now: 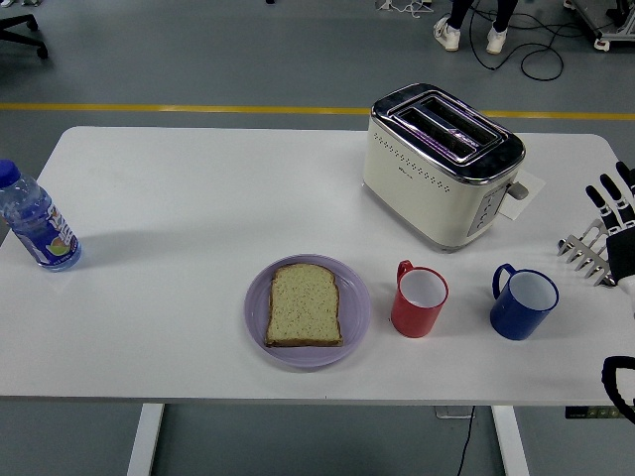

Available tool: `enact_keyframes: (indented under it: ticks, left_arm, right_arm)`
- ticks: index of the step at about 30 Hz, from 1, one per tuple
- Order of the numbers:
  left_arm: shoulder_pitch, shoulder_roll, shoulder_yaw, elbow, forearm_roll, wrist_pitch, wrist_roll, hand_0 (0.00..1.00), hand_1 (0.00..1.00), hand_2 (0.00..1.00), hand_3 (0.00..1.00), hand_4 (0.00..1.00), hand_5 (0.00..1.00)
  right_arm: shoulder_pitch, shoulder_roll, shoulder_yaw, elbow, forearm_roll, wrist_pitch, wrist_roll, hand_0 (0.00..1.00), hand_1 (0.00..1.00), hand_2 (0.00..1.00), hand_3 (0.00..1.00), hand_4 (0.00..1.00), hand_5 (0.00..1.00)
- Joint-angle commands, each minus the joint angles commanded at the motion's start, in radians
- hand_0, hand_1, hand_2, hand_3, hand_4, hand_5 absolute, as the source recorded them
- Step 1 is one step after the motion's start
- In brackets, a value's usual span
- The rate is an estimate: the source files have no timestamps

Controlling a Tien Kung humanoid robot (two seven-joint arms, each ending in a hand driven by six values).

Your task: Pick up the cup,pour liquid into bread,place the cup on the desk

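A slice of bread [305, 304] lies on a purple plate [355, 315] near the table's front middle. A red cup [420, 300] stands upright just right of the plate, its handle to the left. A blue cup [523, 302] stands upright further right, handle to the left. My right hand [613, 223] is at the picture's right edge, above the table's right end, fingers spread and holding nothing, well right of the blue cup. My left hand is out of view.
A cream and chrome toaster [442, 164] stands behind the cups. A water bottle [36, 223] stands at the table's left edge. A person's legs [474, 25] show at the top, away from the table. The table's near edge [317, 400] runs below the plate.
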Motion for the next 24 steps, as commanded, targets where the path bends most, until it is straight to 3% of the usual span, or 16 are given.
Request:
enact_keyframes:
  ticks: [21, 24]
  left_arm:
    - [-0.002, 0.003, -0.006, 0.0, 0.01, 0.0, 0.0, 0.633, 0.643, 0.652, 0.505, 0.241, 0.856]
    - [0.0, 0.003, -0.013, 0.0, 0.01, -0.001, 0.001, 0.633, 0.642, 0.652, 0.504, 0.241, 0.856]
  right_arm:
    - [-0.007, 0.0, 0.021, 0.015, 0.006, -0.005, -0.003, 0.614, 0.544, 0.63, 0.602, 0.64, 0.185]
    - [-0.008, 0.001, 0.023, 0.018, 0.005, -0.004, -0.004, 0.575, 0.526, 0.627, 0.6, 0.639, 0.185]
